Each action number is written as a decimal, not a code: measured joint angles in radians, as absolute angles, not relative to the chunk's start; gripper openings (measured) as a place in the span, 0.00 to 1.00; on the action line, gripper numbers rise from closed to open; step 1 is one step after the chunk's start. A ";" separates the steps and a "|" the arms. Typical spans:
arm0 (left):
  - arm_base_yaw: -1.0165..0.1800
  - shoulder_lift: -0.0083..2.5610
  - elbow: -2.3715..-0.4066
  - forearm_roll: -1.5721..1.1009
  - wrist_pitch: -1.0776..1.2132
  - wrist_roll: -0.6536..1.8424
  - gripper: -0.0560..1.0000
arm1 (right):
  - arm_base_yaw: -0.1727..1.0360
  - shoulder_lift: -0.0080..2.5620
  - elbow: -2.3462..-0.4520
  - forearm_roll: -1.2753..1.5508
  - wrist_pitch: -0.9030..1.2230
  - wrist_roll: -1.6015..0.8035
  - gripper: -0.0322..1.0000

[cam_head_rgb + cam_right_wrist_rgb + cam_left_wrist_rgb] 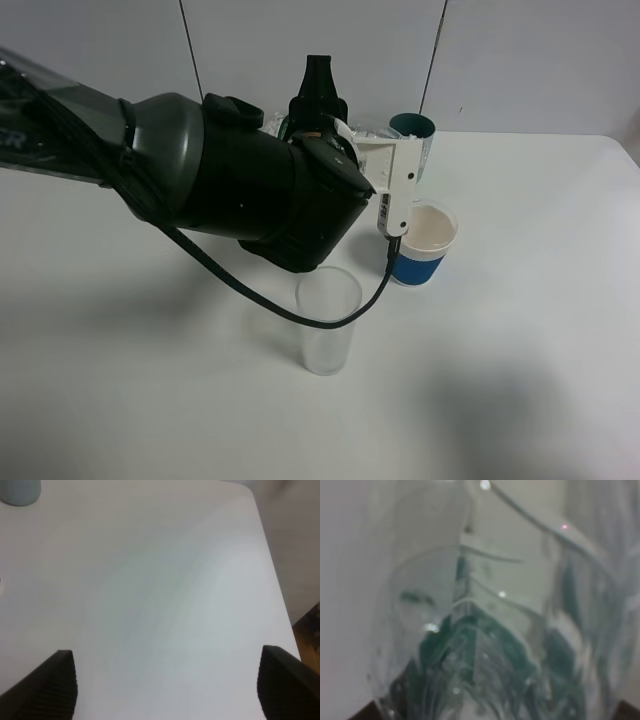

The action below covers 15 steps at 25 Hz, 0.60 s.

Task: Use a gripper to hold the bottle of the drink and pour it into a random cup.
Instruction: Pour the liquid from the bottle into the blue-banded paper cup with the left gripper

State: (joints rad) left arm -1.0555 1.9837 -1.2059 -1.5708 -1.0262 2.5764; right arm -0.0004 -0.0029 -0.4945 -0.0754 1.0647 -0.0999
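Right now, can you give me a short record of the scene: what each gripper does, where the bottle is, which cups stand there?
left gripper: shut on the bottle of the drink
bottle of the drink: clear plastic, green label, mostly hidden by the arm in the high view
right gripper: open, nothing between its fingers
blue-banded cup: upright, beside the left gripper's white bracket
clear glass: upright, nearer the camera
teal cup: behind the blue-banded cup

Right of centre in the high view, the cup [425,240] is white with a broad blue band and a cream inside. Above it, the teal cup [412,126] is plain. The glass [328,325] is clear and the counter [540,300] white. The arm [230,180] is glossy black and its bracket [395,175] white. The bottle [480,630] is clear with a green label. The right fingers [55,685] are dark and ribbed.
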 joint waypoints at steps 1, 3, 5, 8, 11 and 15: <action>-1.056 1.984 -1.206 -1.571 -1.026 2.580 0.49 | 0.000 -0.003 -0.494 -0.075 1.065 -0.100 0.75; -1.056 1.984 -1.206 -1.569 -1.026 2.584 0.49 | 0.000 -0.003 -0.494 -0.075 1.065 -0.100 0.75; -1.056 1.984 -1.206 -1.569 -1.026 2.585 0.49 | 0.000 -0.003 -0.494 -0.075 1.065 -0.100 0.75; -1.056 1.984 -1.206 -1.573 -1.026 2.585 0.49 | 0.000 -0.003 -0.494 -0.075 1.065 -0.100 0.75; -1.056 1.984 -1.206 -1.585 -1.026 2.585 0.49 | 0.000 -0.003 -0.494 -0.075 1.065 -0.100 0.75; -1.056 1.984 -1.206 -1.597 -1.026 2.585 0.49 | 0.000 -0.003 -0.494 -0.075 1.065 -0.100 0.75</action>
